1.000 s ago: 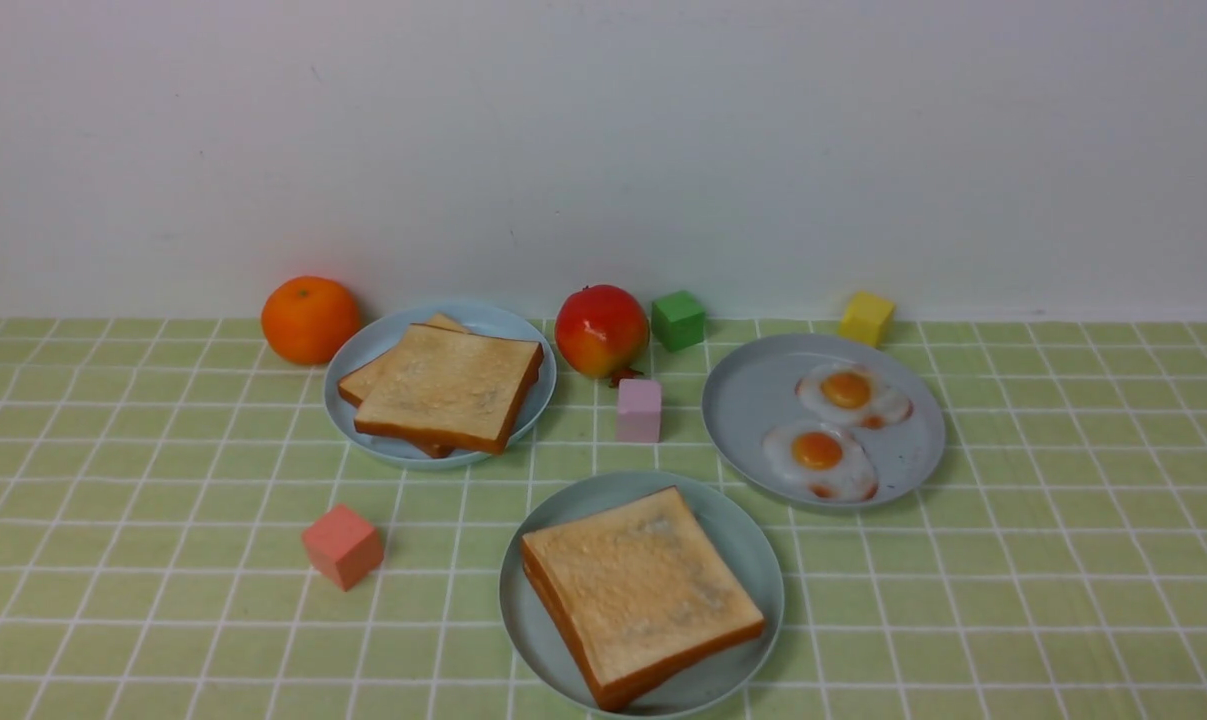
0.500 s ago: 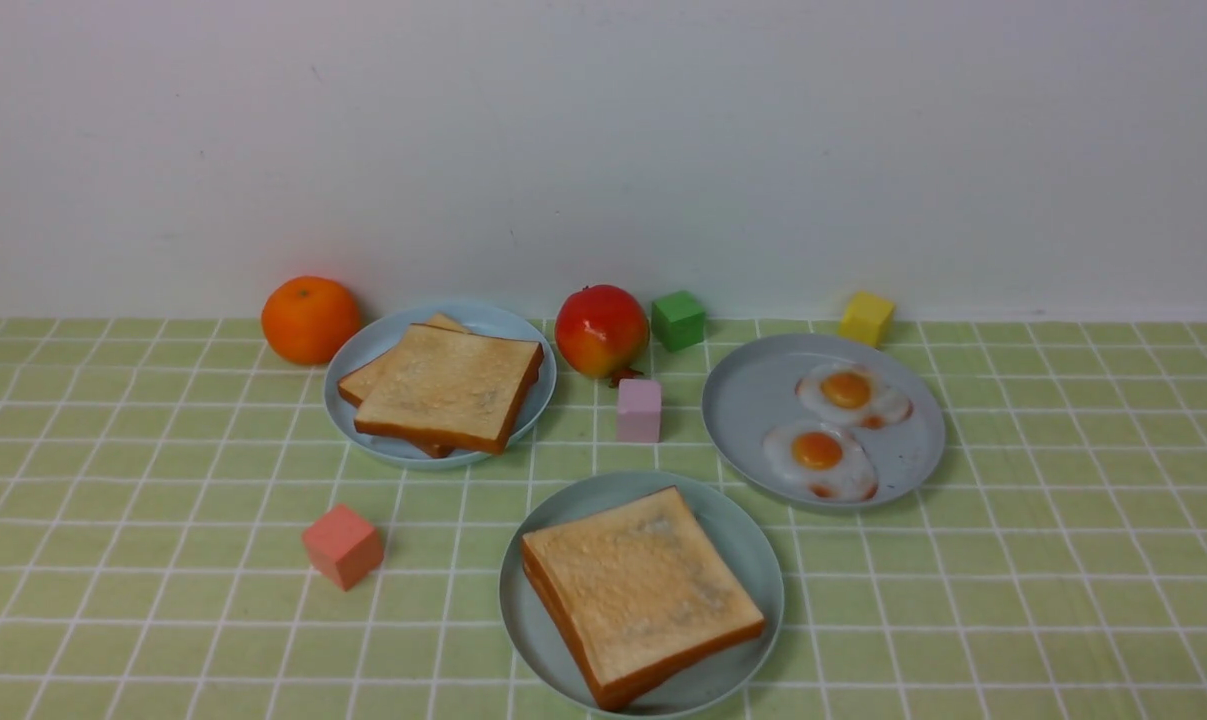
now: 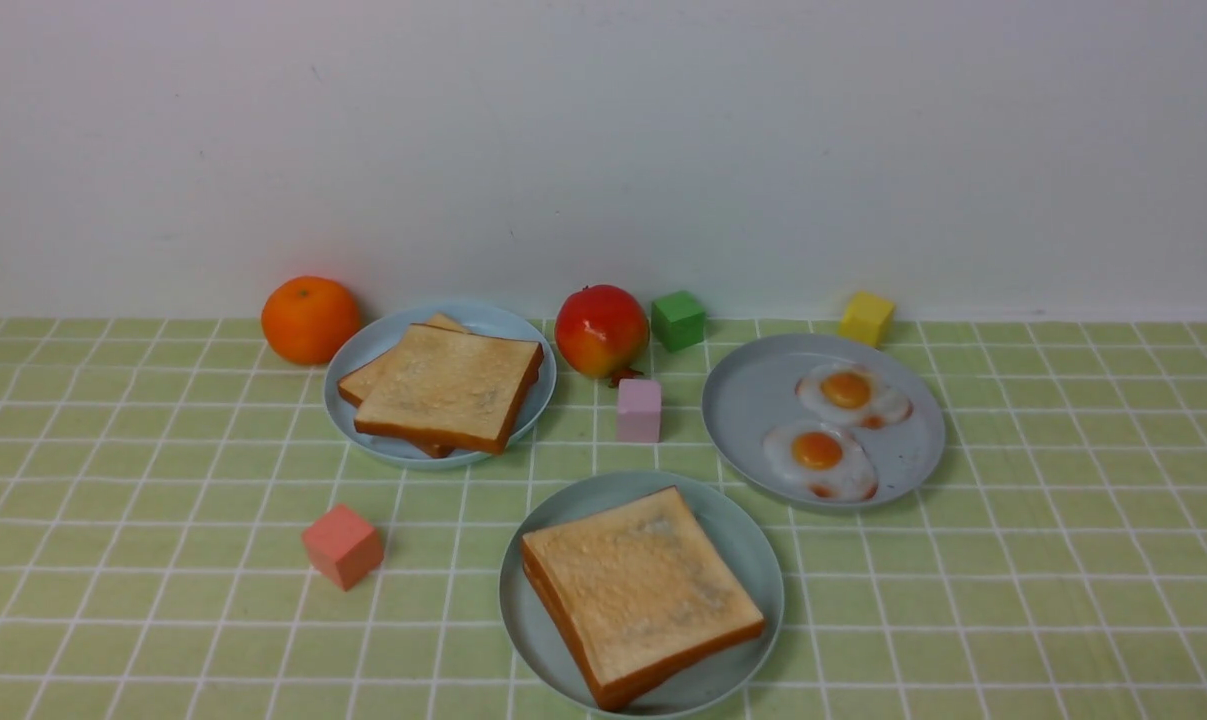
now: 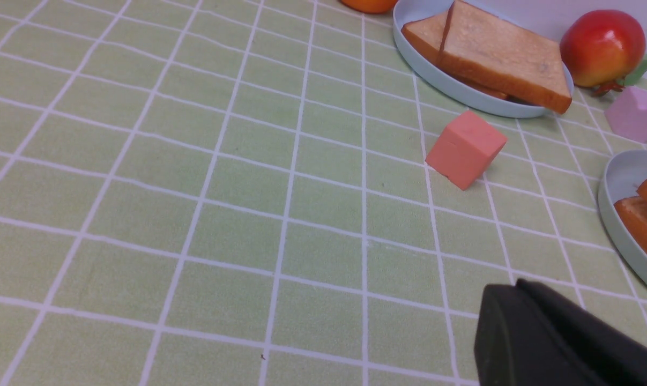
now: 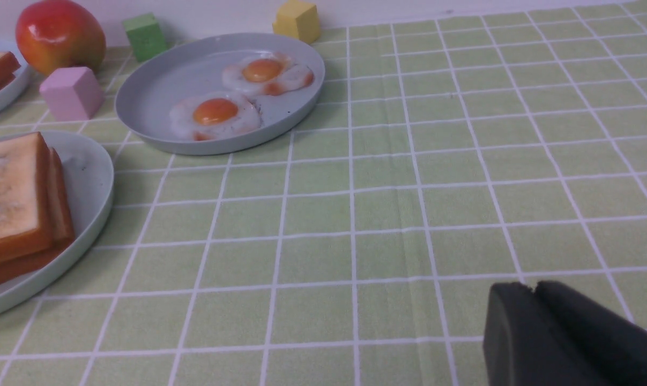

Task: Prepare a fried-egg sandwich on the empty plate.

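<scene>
The sandwich (image 3: 643, 590), two thick toast slices stacked, lies on the pale mint plate (image 3: 728, 520) at the front centre. What lies between the slices is hidden. Two fried eggs (image 3: 819, 455) (image 3: 848, 392) rest on a grey-blue plate (image 3: 753, 400) at the right. Neither arm shows in the front view. In the left wrist view my left gripper (image 4: 519, 284) hangs shut and empty over bare cloth, near the mint plate's rim (image 4: 618, 177). In the right wrist view my right gripper (image 5: 532, 287) is shut and empty over the cloth, well away from the sandwich (image 5: 12, 203).
A third plate (image 3: 483, 315) at the back left carries two more toast slices (image 3: 453, 385). An orange (image 3: 310, 318), a red fruit (image 3: 601, 330), and green (image 3: 678, 320), yellow (image 3: 866, 318), lilac (image 3: 639, 410) and salmon (image 3: 342, 545) cubes stand on the green checked cloth.
</scene>
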